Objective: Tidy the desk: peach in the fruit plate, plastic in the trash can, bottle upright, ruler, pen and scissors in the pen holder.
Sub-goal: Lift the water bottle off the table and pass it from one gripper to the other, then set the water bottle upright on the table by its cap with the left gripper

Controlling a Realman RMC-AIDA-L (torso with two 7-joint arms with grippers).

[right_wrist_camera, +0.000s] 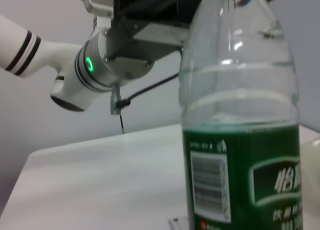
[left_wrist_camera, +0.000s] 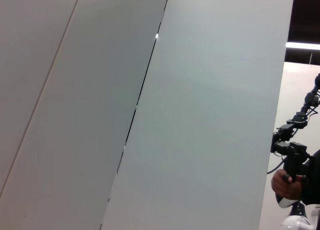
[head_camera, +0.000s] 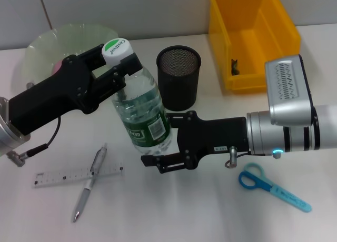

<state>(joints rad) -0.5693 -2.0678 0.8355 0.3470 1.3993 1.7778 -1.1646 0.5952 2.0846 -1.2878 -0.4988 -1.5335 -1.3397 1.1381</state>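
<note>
Nearest you, the clear plastic ruler (head_camera: pixel 79 175) lies flat at the left with the silver pen (head_camera: pixel 89 183) crossing it, and the blue-handled scissors (head_camera: pixel 274 187) lie at the near right; all three are untouched and outside the holder.

In the middle, your right gripper (head_camera: pixel 156 141) reaches in from the right, its jaws apart around the lower body of the clear plastic bottle with the green label (head_camera: pixel 143 114); you cannot tell whether they touch it. The bottle's long axis is near vertical, cap leaning slightly far-left.

Your left gripper (head_camera: pixel 119 66) comes from the left, clamped just under the white cap (head_camera: pixel 117 49). Both arms are at the bottle.

Farther off stand the black mesh pen holder (head_camera: pixel 179 76), the pale green plate (head_camera: pixel 68 39) and the yellow bin (head_camera: pixel 253 37).
</note>
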